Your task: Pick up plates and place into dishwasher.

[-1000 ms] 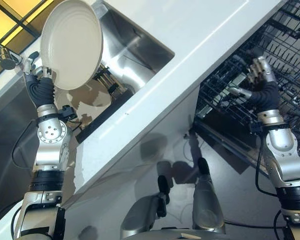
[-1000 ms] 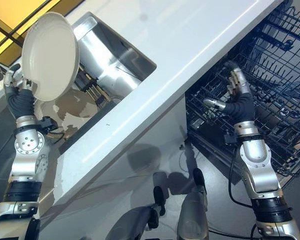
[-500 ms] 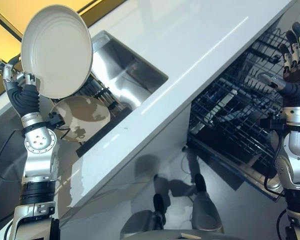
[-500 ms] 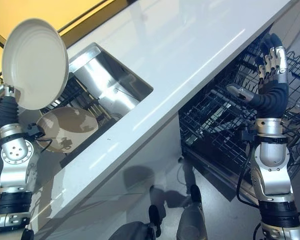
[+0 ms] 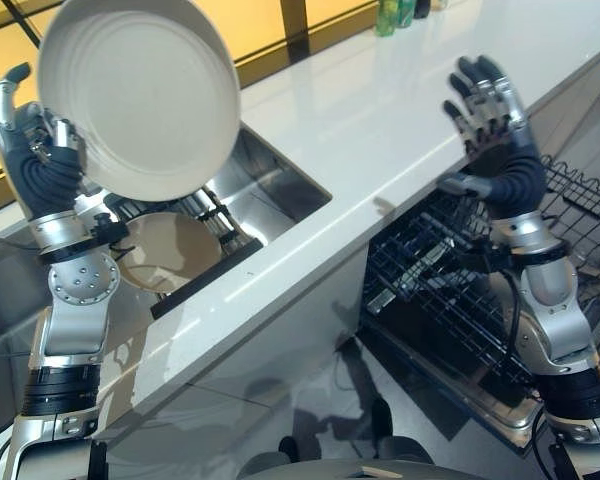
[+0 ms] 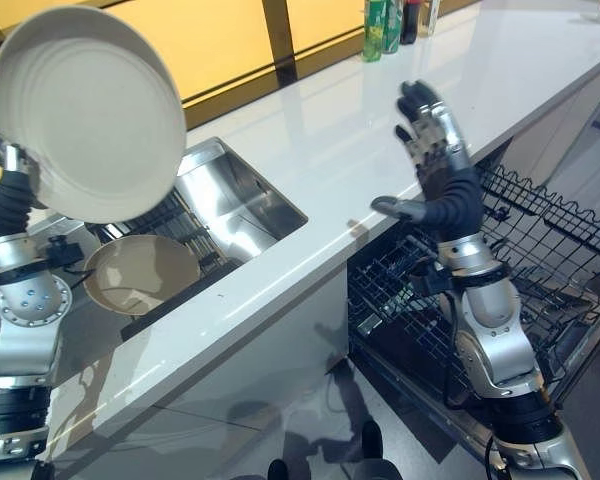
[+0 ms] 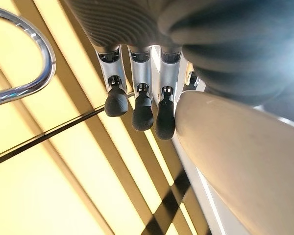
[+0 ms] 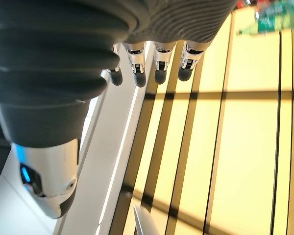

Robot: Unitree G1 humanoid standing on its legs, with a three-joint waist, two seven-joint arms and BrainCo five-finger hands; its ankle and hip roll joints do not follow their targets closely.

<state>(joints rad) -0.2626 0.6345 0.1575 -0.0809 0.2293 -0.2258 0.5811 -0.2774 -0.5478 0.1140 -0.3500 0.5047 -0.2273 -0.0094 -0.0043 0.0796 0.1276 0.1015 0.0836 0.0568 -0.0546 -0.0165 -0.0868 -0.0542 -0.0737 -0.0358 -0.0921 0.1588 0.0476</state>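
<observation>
Left hand (image 5: 35, 150): gripping a white plate (image 5: 140, 95) by its rim, holding it tilted and raised above the sink (image 5: 270, 190). Its wrist view is showing the fingers (image 7: 142, 110) curling against the plate's edge (image 7: 235, 161), with a curved chrome tap (image 7: 24, 54) beside them.

Right hand (image 5: 490, 120): lifting empty over the counter (image 5: 380, 130), fingers spread and straight, thumb jutting sideways. Its wrist view is looking along the fingers (image 8: 159, 73) toward yellow window panes crossed by dark bars.

Second plate (image 6: 140, 275): tan, resting low in the sink, beneath the raised one.

Rack (image 6: 540, 260): black wire, pulled out of the open dishwasher below the counter, sitting under the right arm; no plates are showing among its tines.

Bottles (image 6: 385, 25): green, standing at the counter's far edge by the window. The right eye view is showing more of them, while the left eye view is catching just their bases.
</observation>
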